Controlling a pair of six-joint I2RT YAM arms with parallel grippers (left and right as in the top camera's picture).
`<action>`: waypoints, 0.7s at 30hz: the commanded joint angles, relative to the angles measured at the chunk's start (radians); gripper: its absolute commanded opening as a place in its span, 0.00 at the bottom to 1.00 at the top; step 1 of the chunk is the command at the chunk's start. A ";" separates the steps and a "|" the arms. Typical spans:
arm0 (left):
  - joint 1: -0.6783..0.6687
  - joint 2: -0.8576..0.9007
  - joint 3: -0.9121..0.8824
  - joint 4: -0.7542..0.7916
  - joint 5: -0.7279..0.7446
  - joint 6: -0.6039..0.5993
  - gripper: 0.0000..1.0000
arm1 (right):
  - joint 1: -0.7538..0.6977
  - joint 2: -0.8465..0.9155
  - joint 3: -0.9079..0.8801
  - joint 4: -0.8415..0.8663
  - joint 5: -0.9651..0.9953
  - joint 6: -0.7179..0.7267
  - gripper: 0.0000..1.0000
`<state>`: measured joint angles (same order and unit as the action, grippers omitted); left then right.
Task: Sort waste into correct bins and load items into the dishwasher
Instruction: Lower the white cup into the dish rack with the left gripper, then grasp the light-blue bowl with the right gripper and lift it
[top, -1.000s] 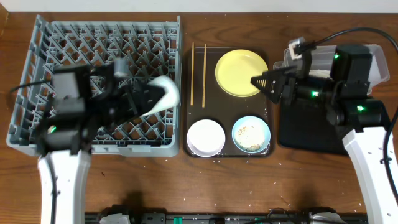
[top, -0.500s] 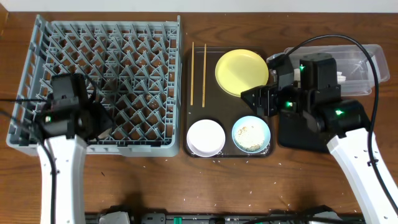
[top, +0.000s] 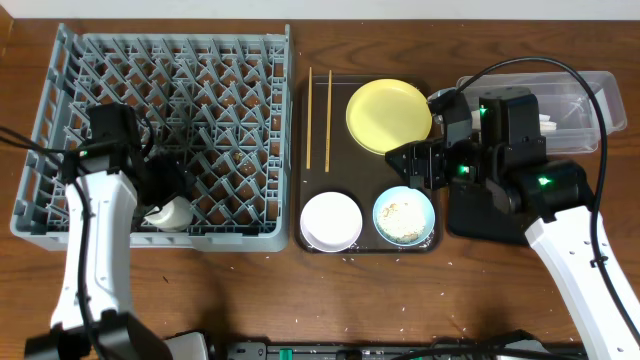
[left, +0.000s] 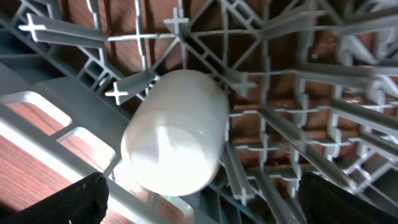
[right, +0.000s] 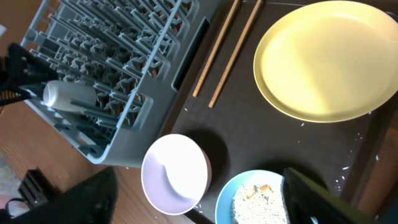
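"Over the near edge of the rack (left: 177, 23), how is your left claw (left: 205, 202)?"

"It hangs wide open and holds nothing. Between its fingers (left: 62, 199), apart from both, the small white cup (left: 177, 130) lies on its side among the pegs, just beside the near wall."

"And your right claw (right: 205, 202)?"

"Also spread wide and empty, above the brown tray (right: 261, 130). Under it stand the white bowl (right: 176, 174) and the blue bowl (right: 245, 176) with rice (right: 252, 202). Farther on the tray are the yellow plate (right: 323, 59) and two chopsticks (right: 214, 53), side by side. The black tray (top: 480, 215) lies under my right arm (top: 560, 200), the clear tub (top: 590, 90) near it."
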<state>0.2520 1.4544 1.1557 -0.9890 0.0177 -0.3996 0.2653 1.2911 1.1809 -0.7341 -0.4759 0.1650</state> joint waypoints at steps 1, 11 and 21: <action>0.005 -0.108 0.008 -0.017 0.111 0.029 0.98 | 0.019 -0.008 0.001 -0.009 0.005 -0.013 0.84; -0.175 -0.325 0.015 0.008 0.490 0.288 0.93 | 0.278 0.264 -0.001 -0.148 0.433 0.254 0.52; -0.234 -0.326 0.015 0.003 0.468 0.318 0.93 | 0.323 0.599 -0.001 -0.051 0.494 0.537 0.24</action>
<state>0.0223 1.1316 1.1564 -0.9852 0.4911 -0.1028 0.5812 1.8530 1.1816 -0.7956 0.0036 0.6506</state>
